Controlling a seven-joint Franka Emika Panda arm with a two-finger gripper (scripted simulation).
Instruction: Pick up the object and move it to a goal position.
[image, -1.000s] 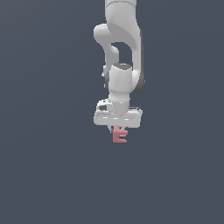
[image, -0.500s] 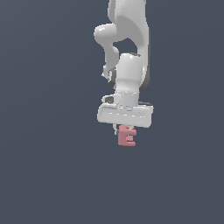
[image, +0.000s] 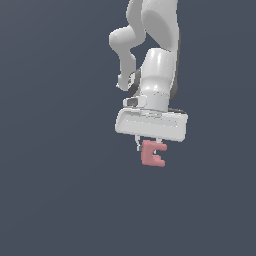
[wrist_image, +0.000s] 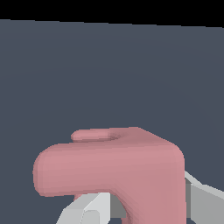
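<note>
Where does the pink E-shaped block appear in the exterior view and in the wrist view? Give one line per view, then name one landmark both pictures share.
Exterior view: the pink E-shaped block hangs just under the white gripper, right of centre, prongs pointing to the exterior view's right.
Wrist view: the block fills the foreground, close to the lens.
Shared landmark: the white gripper fingers clamping the block.

A plain dark slate-grey surface (image: 55, 200) is filling the exterior view from edge to edge, evenly lit and carrying no marks, seams or shadows that can be made out. In the wrist view the same grey surface (wrist_image: 109, 74) is stretching back to a straight far edge, with a black band (wrist_image: 109, 9) lying beyond it.
</note>
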